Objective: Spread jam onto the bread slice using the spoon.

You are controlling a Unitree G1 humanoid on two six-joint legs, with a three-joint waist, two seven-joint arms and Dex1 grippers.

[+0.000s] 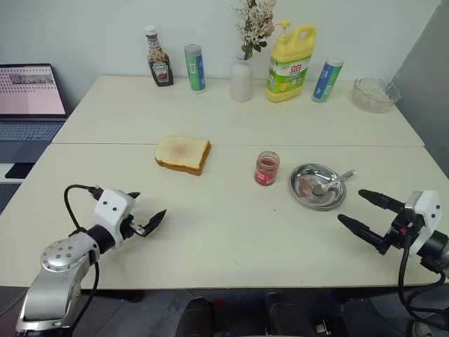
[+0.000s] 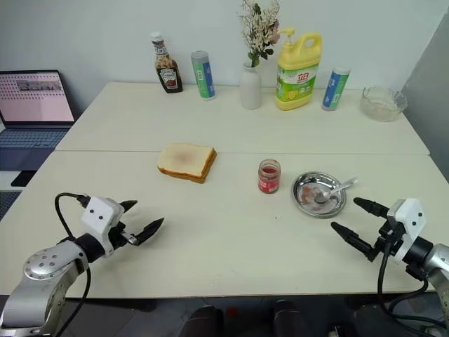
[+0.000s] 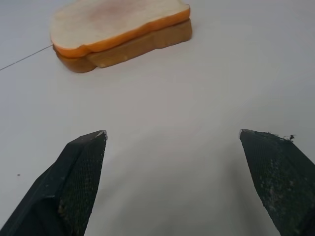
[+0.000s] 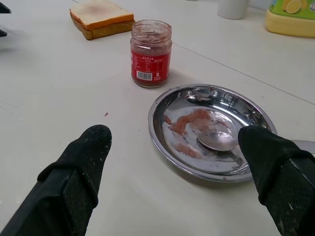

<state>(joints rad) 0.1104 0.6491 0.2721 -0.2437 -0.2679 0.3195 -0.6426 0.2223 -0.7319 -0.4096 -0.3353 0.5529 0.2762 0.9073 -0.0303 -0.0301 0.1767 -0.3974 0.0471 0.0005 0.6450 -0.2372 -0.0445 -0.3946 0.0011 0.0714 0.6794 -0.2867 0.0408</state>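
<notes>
**Spoon lay ahead of the right pincer, handle toward that side**

The spoon (image 1: pixel 332 184) rested with its bowl inside the round steel dish (image 1: pixel 300 191), on a smear of red, and its slim handle ran out over the dish's rim, up and away to the robot's right. Its long axis therefore slanted across the line of the right gripper (image 1: pixel 363 208), which sat just short of the dish, low over the table (image 1: pixel 231 232), with its two black fingers spread wide and nothing between them. From that pincer the dish was directly ahead and close; in the right wrist view the spoon's bowl (image 4: pixel 217 141) sat near the inner side of one finger (image 4: pixel 268 157).

Beyond the dish, further to the pincer's left, stood the jam (image 1: pixel 266 168), in a small jar with no lid on it, just beside the dish but not touching. Further left again, and well apart, lay the bread slice (image 1: pixel 183 153), with a faint reddish patch on its top face.

The left gripper (image 1: pixel 145 213) was likewise spread and empty, with the bread ahead of it, at some distance. By my reading the right arm was plainly the nearer to the spoon, and the grasp would probably call for turning the wrist so the fingers close across the slanted handle where it overhangs the rim.
</notes>
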